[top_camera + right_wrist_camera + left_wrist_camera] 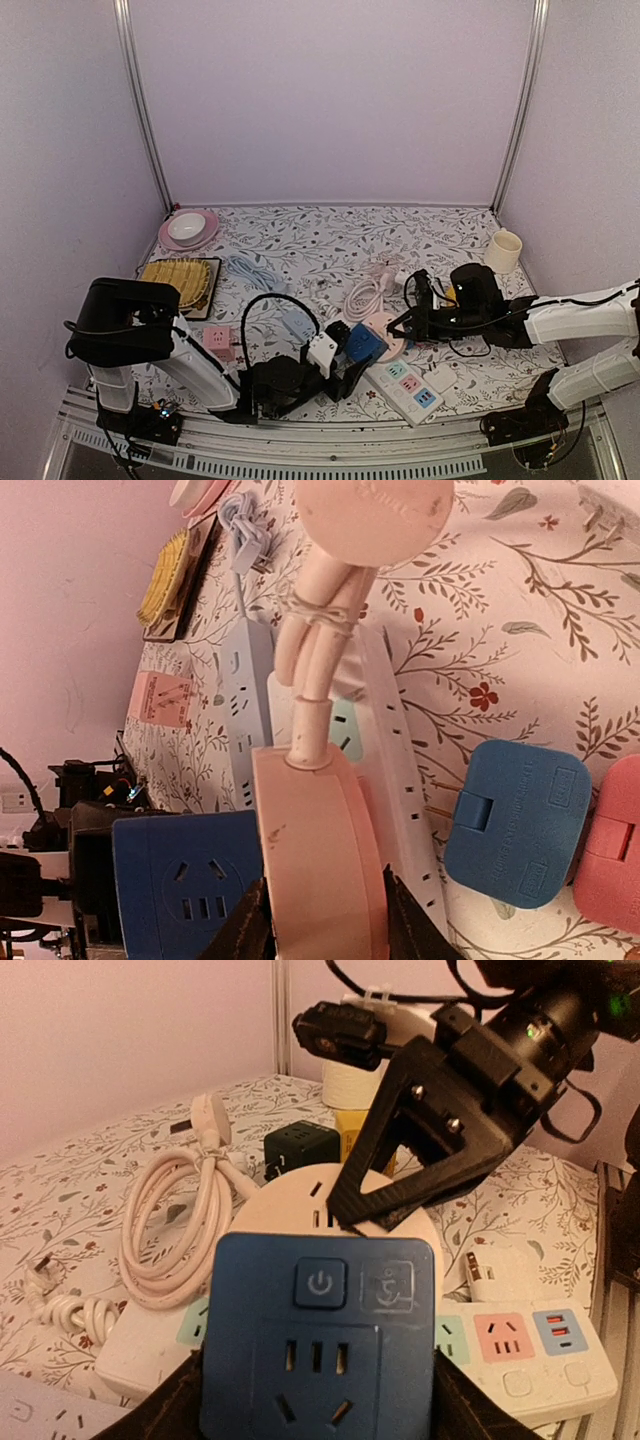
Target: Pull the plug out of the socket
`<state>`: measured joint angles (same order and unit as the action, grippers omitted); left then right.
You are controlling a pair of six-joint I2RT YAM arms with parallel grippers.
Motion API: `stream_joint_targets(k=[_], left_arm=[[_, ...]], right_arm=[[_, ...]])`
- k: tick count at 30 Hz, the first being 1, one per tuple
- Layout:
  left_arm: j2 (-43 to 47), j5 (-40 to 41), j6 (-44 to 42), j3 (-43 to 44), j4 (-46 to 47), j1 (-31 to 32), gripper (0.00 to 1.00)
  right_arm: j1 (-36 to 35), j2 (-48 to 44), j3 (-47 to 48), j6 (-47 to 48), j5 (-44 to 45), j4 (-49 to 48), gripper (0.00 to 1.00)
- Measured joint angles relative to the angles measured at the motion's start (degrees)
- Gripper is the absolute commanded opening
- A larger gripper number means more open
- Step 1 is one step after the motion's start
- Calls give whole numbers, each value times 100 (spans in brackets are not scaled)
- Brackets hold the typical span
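A blue square plug adapter [365, 343] sits against the face of a round pink socket [388, 327] near the table's front middle. My left gripper [348, 362] is open around the blue adapter [318, 1335], with one finger on each side of it. My right gripper [402, 325] is shut on the pink socket's rim [320, 860], seen edge-on in the right wrist view. There the adapter [185, 880] touches the socket's left face. I cannot tell whether its pins are still in. The right gripper's black fingers [400, 1175] show on the socket [300, 1190] in the left wrist view.
A white power strip [405, 385] with coloured outlets lies just in front. A coiled white cable [365, 295], a black cube [300, 1145], a cup [503, 250], a pink plate with a bowl [188, 230], a yellow tray [180, 280] and a pink adapter [218, 340] lie around.
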<state>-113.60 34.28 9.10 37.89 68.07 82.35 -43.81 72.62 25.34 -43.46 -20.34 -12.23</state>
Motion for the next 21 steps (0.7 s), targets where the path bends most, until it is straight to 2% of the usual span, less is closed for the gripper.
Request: stream_joint_targets(k=[6, 21], left_arm=[[-74, -76, -50, -13, -256, 11, 80], [-79, -195, -96, -44, -282, 11, 78]], right_arm=[[-358, -234, 590, 348, 188, 745, 4], [-745, -260, 970, 879, 874, 1622, 3]])
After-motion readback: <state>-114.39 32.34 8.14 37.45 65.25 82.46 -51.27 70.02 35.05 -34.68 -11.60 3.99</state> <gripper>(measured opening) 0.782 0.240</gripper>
